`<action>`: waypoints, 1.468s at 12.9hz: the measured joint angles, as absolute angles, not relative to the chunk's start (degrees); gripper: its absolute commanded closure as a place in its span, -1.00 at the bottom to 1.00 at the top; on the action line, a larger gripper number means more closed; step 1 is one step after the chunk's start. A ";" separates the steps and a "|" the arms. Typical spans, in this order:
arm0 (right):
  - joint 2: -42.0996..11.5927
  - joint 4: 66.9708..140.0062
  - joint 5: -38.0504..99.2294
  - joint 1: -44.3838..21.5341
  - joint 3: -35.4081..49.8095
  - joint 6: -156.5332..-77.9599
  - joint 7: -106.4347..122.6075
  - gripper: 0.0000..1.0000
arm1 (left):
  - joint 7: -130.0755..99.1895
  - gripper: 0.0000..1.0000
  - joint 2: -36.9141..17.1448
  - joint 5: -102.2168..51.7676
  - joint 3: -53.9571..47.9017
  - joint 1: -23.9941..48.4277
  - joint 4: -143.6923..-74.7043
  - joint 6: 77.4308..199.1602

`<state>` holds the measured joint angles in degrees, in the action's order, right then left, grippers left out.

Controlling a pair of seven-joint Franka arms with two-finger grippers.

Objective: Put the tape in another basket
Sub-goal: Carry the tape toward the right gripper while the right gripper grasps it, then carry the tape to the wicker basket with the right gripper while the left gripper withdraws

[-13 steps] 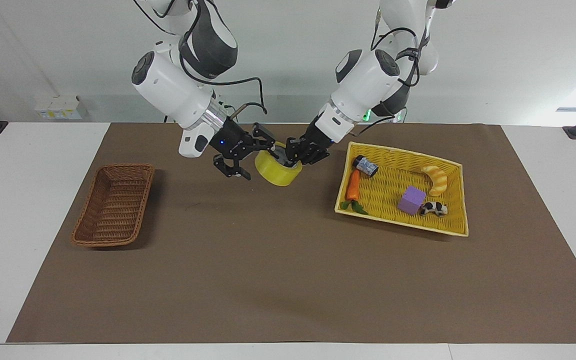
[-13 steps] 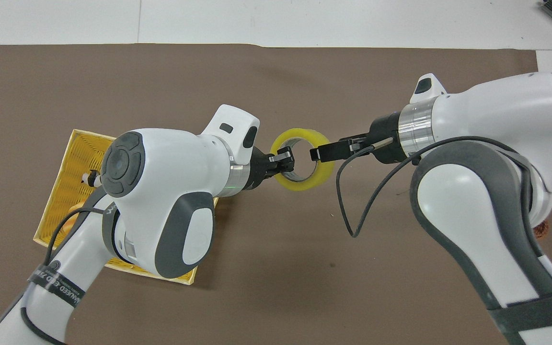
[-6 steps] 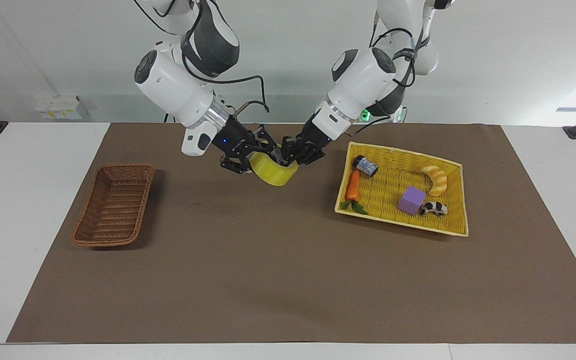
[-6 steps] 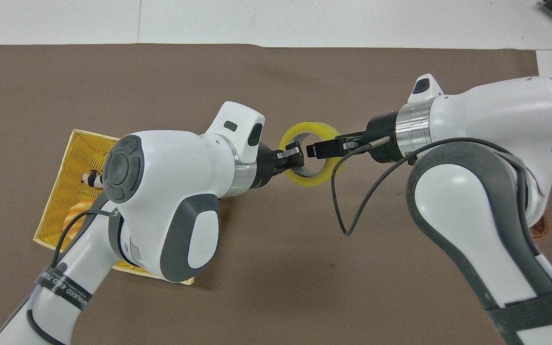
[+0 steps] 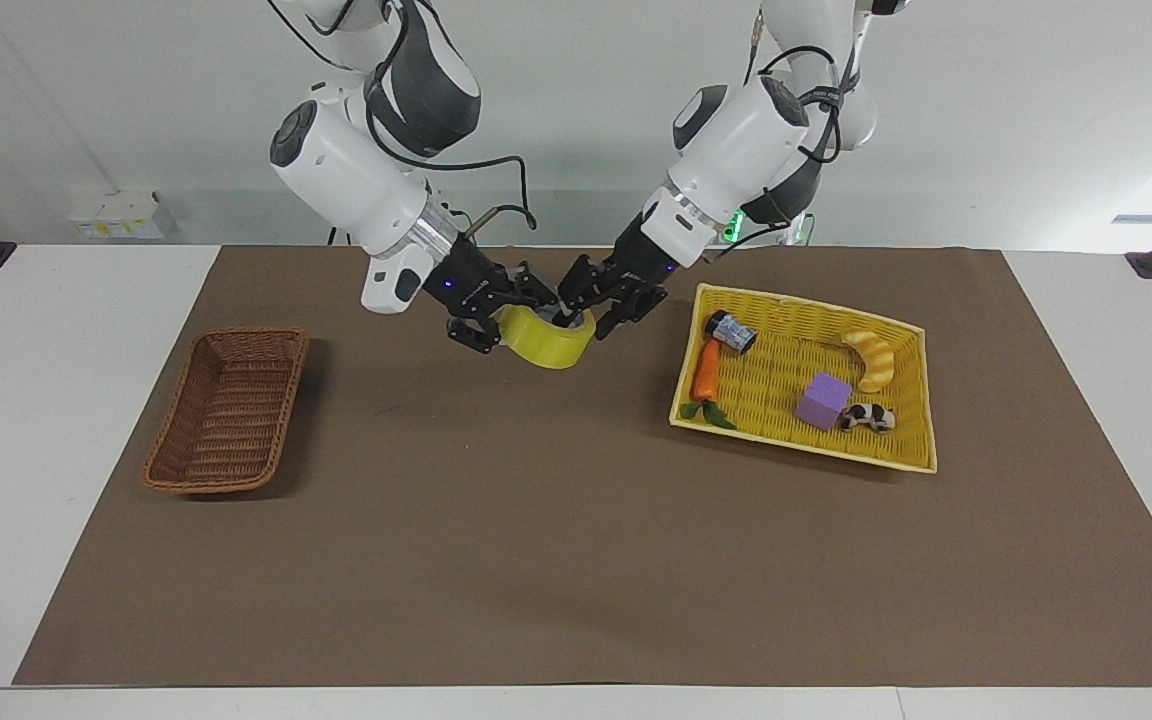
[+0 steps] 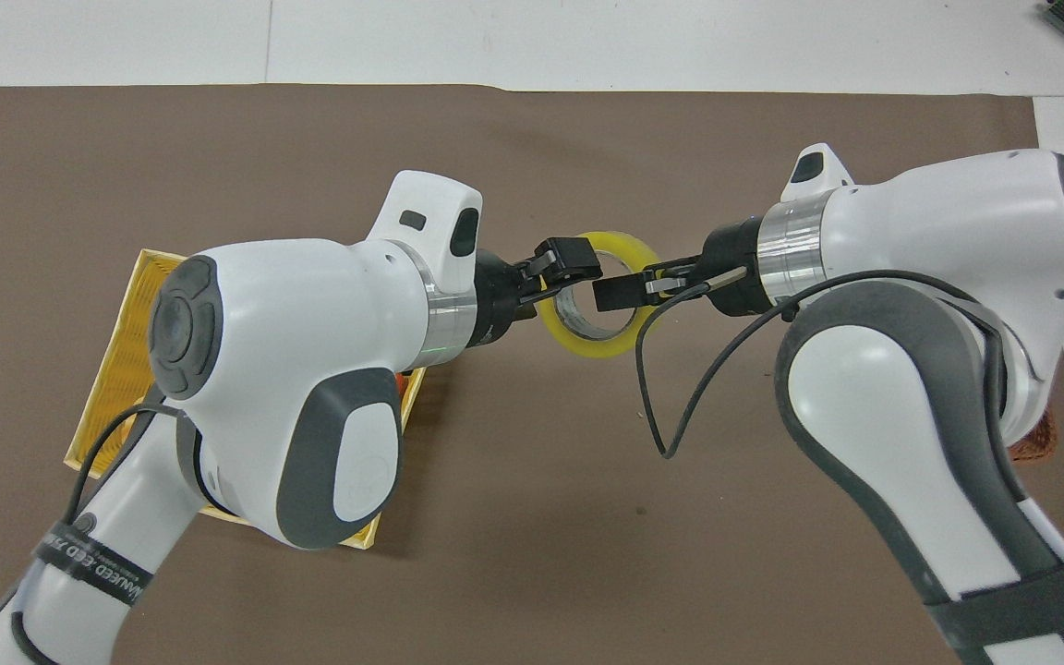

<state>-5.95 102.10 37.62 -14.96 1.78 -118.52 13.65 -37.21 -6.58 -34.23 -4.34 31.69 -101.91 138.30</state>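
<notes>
you're looking at glossy translucent yellow plastic tape (image 5: 548,343), a rough brown woven wicker basket (image 5: 228,410), a matt brown paper-like mat (image 5: 556,540), and smooth glossy white arm shells.

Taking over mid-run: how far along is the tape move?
Done: the translucent yellow roll of packing tape is out of the bright yellow woven tray. In hand: right gripper shut on its rim; left gripper open beside it. Left: carry it to the brown wicker basket.

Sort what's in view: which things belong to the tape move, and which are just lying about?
In the job: tape, brown wicker basket, right gripper, left gripper.
Lying about: yellow tray, carrot, purple block, croissant, small can, spotted toy.
</notes>
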 measured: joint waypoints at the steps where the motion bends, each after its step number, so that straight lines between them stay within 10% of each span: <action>1: -5.96 102.11 37.60 -15.09 1.79 -118.52 13.65 1.00 | -38.05 -1.00 -6.28 -34.64 -4.33 31.34 -101.69 138.24; 12: -5.33 101.97 37.48 -10.56 1.38 -118.39 13.65 1.00 | -23.08 -1.00 -3.29 -12.90 -3.29 19.37 -99.93 115.29; 19: -2.79 100.71 36.70 7.75 0.36 -104.85 15.85 1.00 | -1.60 -1.00 -1.70 1.74 -3.00 6.31 -96.33 104.41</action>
<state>-2.79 100.71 36.70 7.75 0.36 -104.85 15.85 -1.60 -1.70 1.74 -3.00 6.31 -96.33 104.41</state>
